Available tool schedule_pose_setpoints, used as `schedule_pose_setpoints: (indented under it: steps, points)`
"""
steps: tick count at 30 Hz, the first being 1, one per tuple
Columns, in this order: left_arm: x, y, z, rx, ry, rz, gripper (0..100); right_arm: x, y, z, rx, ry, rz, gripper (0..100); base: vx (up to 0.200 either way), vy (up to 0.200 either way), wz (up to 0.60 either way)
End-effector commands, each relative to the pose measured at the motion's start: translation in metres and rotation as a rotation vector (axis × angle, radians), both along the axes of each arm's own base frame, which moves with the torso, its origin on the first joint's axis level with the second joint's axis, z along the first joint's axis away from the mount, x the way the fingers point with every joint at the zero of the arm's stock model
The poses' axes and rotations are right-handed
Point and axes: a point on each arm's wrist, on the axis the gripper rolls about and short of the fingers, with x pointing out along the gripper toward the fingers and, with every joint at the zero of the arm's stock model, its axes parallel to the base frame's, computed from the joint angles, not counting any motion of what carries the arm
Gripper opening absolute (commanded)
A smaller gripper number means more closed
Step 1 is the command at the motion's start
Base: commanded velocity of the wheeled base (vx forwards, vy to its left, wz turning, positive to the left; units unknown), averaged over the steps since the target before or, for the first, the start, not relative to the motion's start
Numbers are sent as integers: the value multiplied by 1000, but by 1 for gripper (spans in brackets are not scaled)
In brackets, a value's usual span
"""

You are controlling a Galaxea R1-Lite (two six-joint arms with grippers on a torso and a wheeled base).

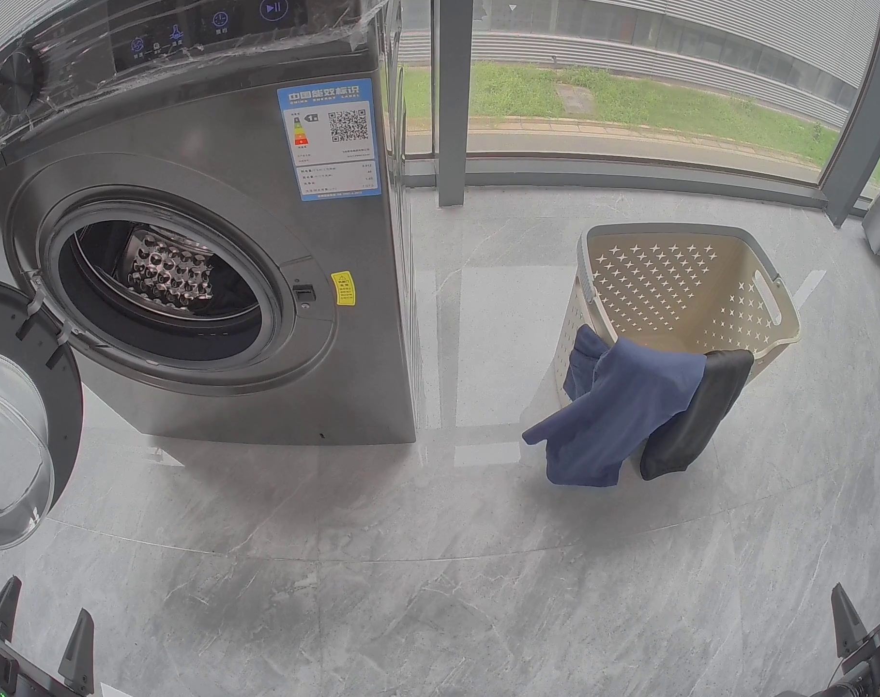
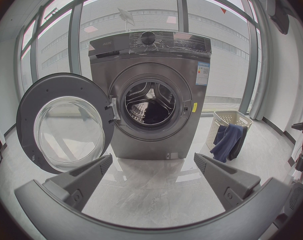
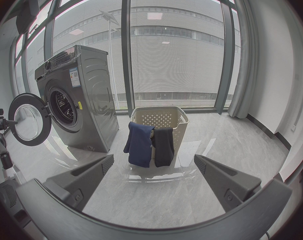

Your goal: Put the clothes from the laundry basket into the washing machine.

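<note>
Left gripper [image 2: 153, 157]: jaws spread, nothing between them. Washing machine [image 2: 191, 124] straight ahead of these jaws, well apart, its door [image 2: 28, 124] swung fully open. Right gripper [image 3: 154, 157]: jaws spread, empty. Laundry basket [image 3: 180, 117] on the floor ahead of these jaws, well apart. Blue garment [image 3: 139, 144] and black garment [image 3: 164, 145] hang side by side over the rim nearest the jaws, touching.
</note>
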Motion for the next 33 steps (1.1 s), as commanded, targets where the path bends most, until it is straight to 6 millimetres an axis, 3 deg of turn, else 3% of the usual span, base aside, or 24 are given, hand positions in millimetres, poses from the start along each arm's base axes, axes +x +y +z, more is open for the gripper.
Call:
schedule_pose_setpoints:
  steps: [1,26,33]
  points:
    - [1,0,-5,1,8,-2,100,0,0,-3,0,-2,1,100,0,-200,0]
    - [1,0,-5,10,8,-7,100,0,0,-3,-5,-1,4,100,0,-200,0]
    - [1,0,-5,7,8,-5,100,0,0,-3,-5,-1,4,100,0,0,0]
